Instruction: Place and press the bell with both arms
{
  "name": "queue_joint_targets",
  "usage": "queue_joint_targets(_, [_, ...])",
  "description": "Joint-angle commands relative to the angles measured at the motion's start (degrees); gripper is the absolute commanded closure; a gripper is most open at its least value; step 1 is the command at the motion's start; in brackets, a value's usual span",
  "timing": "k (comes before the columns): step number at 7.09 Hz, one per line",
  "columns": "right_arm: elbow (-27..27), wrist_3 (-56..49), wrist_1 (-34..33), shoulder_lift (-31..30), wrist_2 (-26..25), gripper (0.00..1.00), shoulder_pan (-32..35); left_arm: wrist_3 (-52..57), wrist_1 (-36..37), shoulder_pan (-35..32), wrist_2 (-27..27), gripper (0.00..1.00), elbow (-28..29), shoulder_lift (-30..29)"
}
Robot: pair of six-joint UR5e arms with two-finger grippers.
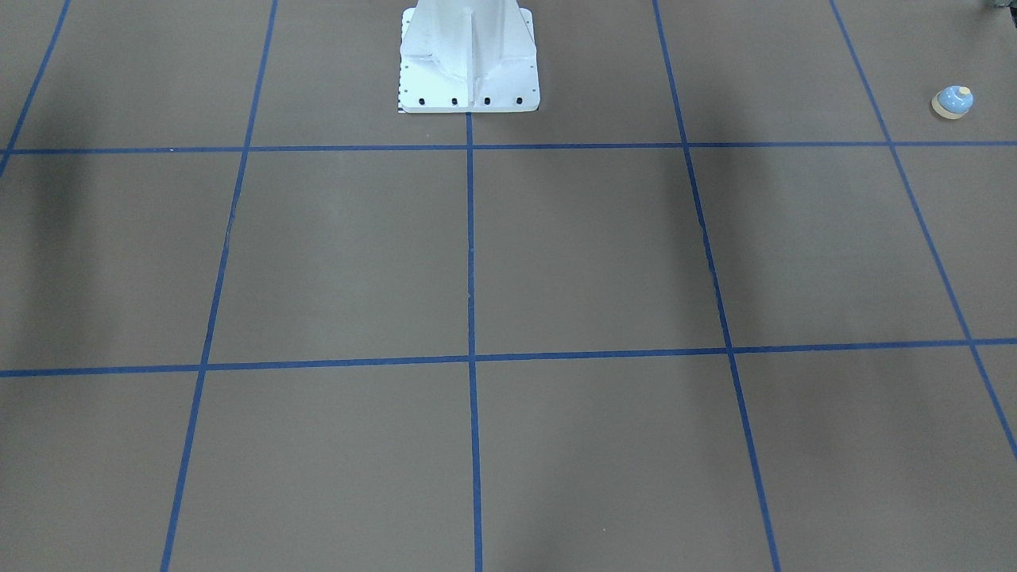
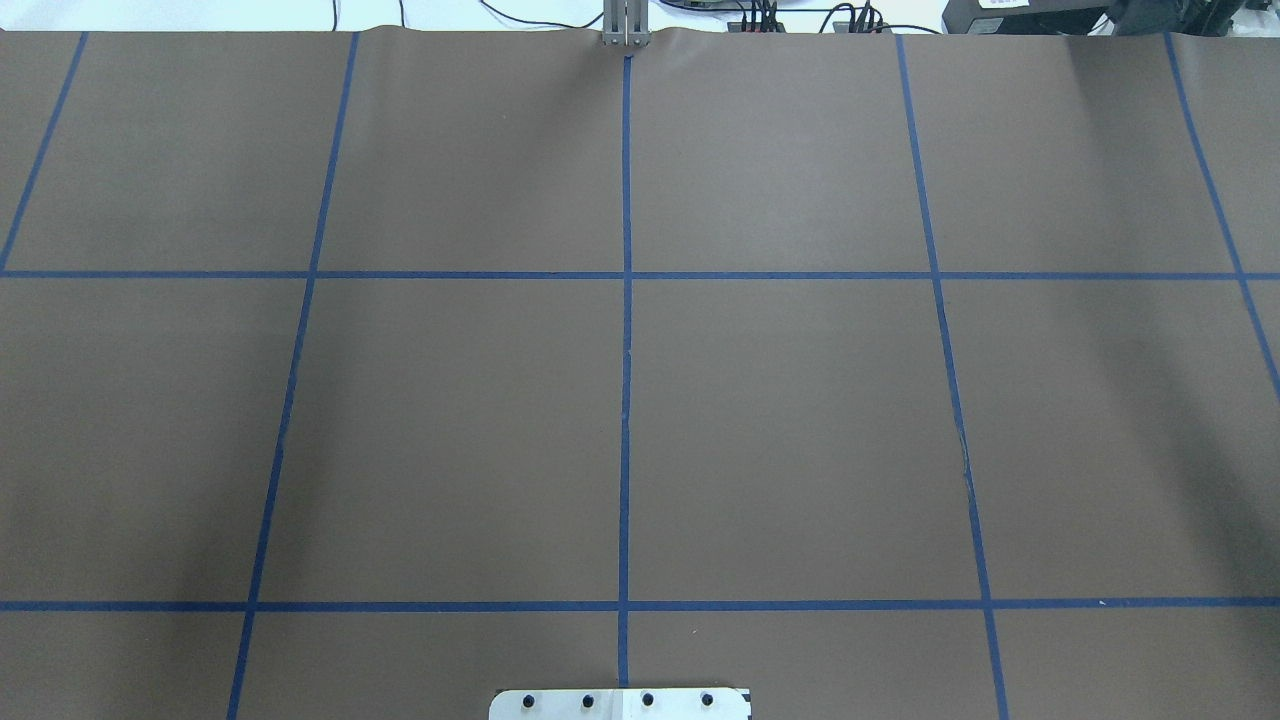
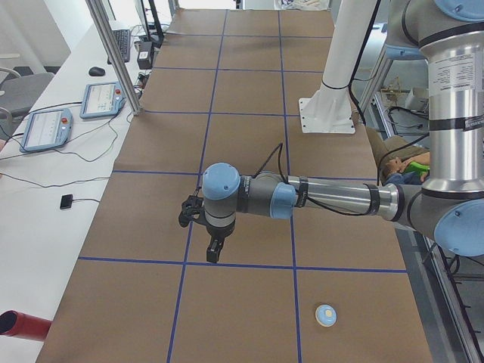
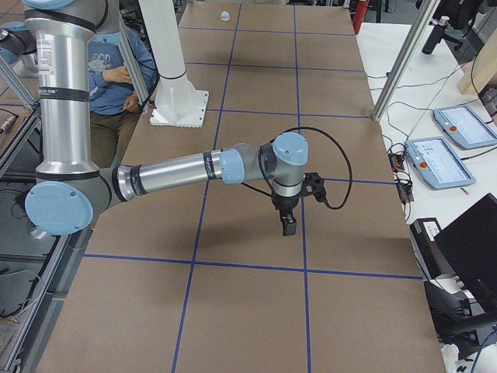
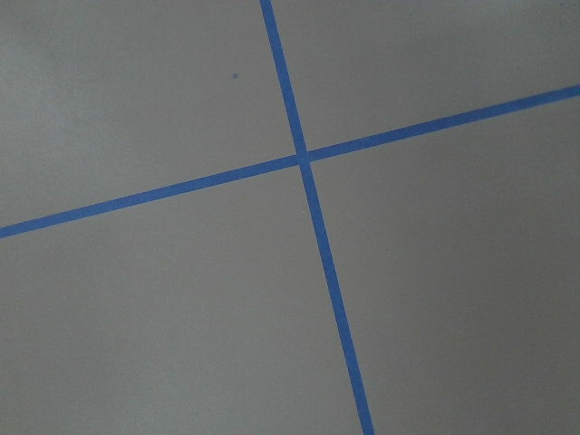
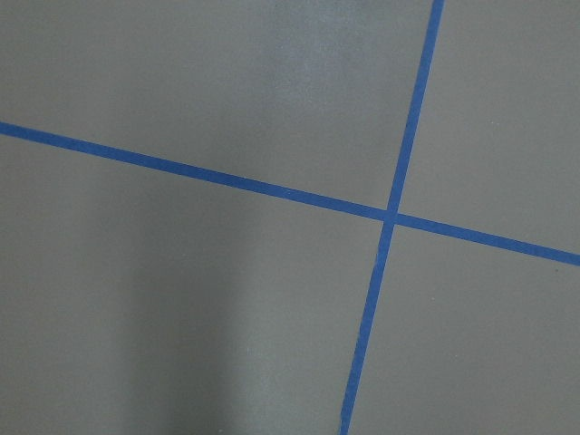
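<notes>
The bell (image 1: 953, 102), a small light-blue dome on a cream base, stands on the brown table at the far end on my left side, near the robot's edge. It also shows in the exterior left view (image 3: 326, 314) and, small and far, in the exterior right view (image 4: 224, 15). My left gripper (image 3: 215, 253) hangs pointing down above a blue tape line, well away from the bell. My right gripper (image 4: 288, 227) hangs pointing down over the table's other end. I cannot tell whether either is open or shut. Both wrist views show only bare table and tape.
The white pedestal base (image 1: 469, 63) stands at the middle of the robot's edge. Blue tape lines (image 2: 625, 330) divide the brown table into squares. Control tablets (image 3: 45, 128) and cables lie on the white bench beside it. A seated person (image 4: 116, 70) is behind the robot.
</notes>
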Motion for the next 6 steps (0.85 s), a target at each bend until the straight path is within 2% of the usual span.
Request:
queue_joint_targets(1, [0.10, -3.39, -0.31, -0.30, -1.19, 0.00, -0.22, 0.14, -0.43, 0.00, -2.68, 0.00, 0.14, 1.34])
queue_joint_targets(6, [0.19, -2.61, 0.30, -1.00, 1.26, 0.00, -0.31, -0.38, -0.87, 0.09, -2.61, 0.01, -0.13, 3.03])
